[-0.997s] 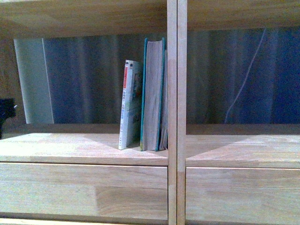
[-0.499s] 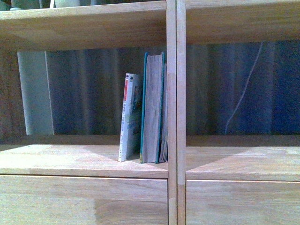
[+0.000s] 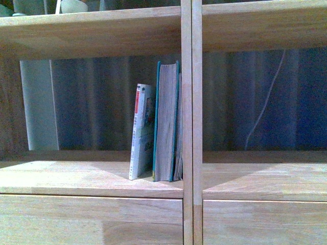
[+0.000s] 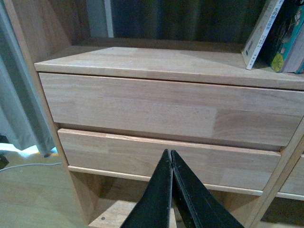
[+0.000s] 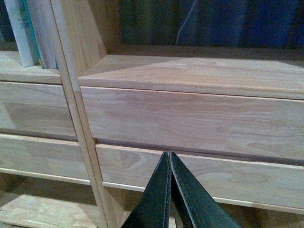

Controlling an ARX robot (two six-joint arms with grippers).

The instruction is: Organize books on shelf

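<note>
Three books stand upright on the light-wood shelf [image 3: 76, 178], in the left bay against the central divider [image 3: 192, 122]. The thin white paperback [image 3: 141, 131] leans on the taller teal book [image 3: 166, 122], whose greyish page edges face me. Neither gripper shows in the front view. My left gripper [image 4: 170, 154] is shut and empty, low in front of the left drawer fronts [image 4: 156, 107], with the paperback [image 4: 260, 33] and teal book [image 4: 289, 40] up beyond it. My right gripper [image 5: 168, 155] is shut and empty before the right drawer fronts [image 5: 199, 121]; books [image 5: 28, 31] show past the divider.
An upper shelf board [image 3: 92, 30] carries pale green pots [image 3: 46, 6]. A white cable [image 3: 265, 99] hangs behind the right bay before dark curtains. A grey curtain [image 4: 16, 95] and the wood floor [image 4: 33, 194] lie beside the unit's left end.
The front view has risen: shelf and books sit lower in the picture, and the upper board with pots has come into sight. The dark object at the left edge is gone.
</note>
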